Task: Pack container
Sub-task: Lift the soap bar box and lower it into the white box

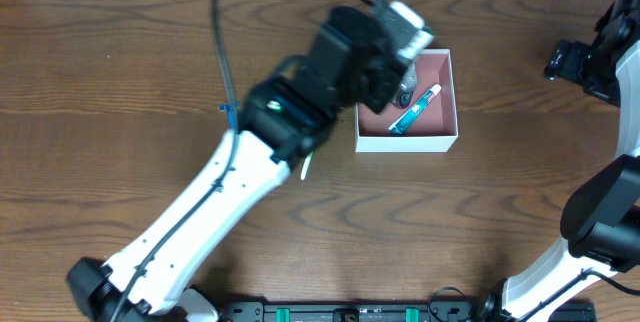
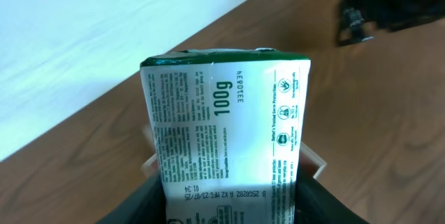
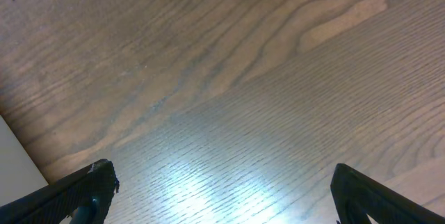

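Note:
The container [image 1: 440, 134], a white-walled box with a pink inside, stands right of the table's middle. A teal and white tube [image 1: 415, 109] lies in it beside a dark item [image 1: 405, 96]. My left gripper [image 1: 400, 37] hangs over the container's far left corner, shut on a white and green packet [image 2: 222, 113] printed "100g". The packet stands between the dark fingers [image 2: 139, 206], and the container's white rim [image 2: 313, 160] shows behind it. My right gripper [image 3: 222, 189] is open over bare wood, seen at the far right edge [image 1: 565, 62] in the overhead view.
A small white object [image 1: 306, 167] lies on the wood left of the container, close under the left arm. A blue bit [image 1: 228, 112] sits by the left arm's cable. The right arm's base [image 1: 600, 222] is at the table's near edge, right of the middle.

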Motion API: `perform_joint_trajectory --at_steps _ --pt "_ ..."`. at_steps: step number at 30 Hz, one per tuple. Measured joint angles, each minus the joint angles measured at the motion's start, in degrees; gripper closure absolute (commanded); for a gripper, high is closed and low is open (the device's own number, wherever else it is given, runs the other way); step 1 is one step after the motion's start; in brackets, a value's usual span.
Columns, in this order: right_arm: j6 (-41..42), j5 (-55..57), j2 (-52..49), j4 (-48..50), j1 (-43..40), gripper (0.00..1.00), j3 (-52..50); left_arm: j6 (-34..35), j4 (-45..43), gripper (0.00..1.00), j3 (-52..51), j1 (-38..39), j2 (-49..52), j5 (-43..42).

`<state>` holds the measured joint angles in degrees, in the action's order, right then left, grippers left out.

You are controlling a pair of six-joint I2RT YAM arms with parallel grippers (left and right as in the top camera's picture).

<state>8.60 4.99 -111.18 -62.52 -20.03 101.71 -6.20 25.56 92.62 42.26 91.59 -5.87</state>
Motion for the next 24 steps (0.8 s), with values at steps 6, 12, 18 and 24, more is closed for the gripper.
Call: perform_joint_trajectory --at_steps 6,12,18,24 --pt "0.0 0.0 0.0 0.0 0.0 0.01 0.0 0.0 -6.54 0.55 0.0 1.79 7.69 0.04" --pt "0.0 0.0 0.0 0.02 0.0 0.01 0.0 -0.02 -10.84 0.55 0.0 1.62 18.58 0.26" --pt "0.0 0.0 0.0 0.02 0.0 0.01 0.0 -0.02 -11.04 0.55 -0.02 1.62 25.16 0.28" --pt "0.0 0.0 0.0 0.02 0.0 0.01 0.0 0.0 -11.04 0.54 -0.02 1.64 26.6 0.28"
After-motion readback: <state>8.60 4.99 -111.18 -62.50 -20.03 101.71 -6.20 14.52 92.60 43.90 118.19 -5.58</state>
